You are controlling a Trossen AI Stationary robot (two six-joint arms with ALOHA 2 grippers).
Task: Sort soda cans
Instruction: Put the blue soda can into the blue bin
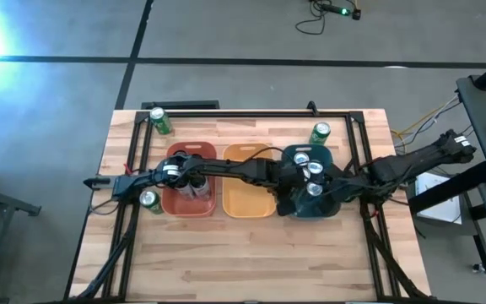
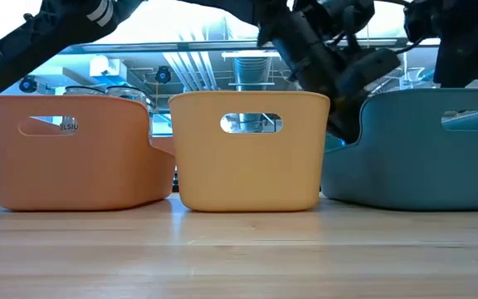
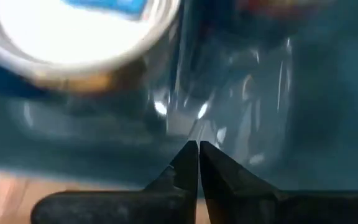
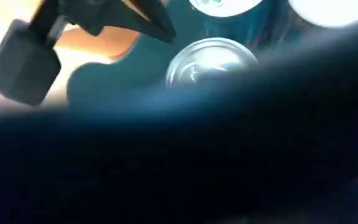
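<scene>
Three bins stand in a row: red (image 1: 178, 201), orange (image 1: 247, 205) and teal (image 1: 332, 160). Silver-topped soda cans (image 1: 314, 171) stand in the teal bin, and dark ones (image 1: 194, 184) in the red bin. Green cans stand on the table at the far left (image 1: 160, 121), far right (image 1: 320, 133) and beside the red bin (image 1: 149, 200). My left arm reaches across the red and orange bins. Its gripper (image 3: 198, 149) is shut with nothing between the fingers, down inside the teal bin near a silver-blue can (image 3: 73, 37). My right gripper (image 1: 350, 187) hovers at the teal bin's right rim.
A black frame (image 1: 226, 112) runs round the table's far and side edges. The three bins stand close together (image 2: 173, 158). Bare wood lies in front of them toward the near edge (image 1: 251, 262). The teal bin's rim (image 4: 166, 162) blocks most of the right wrist view.
</scene>
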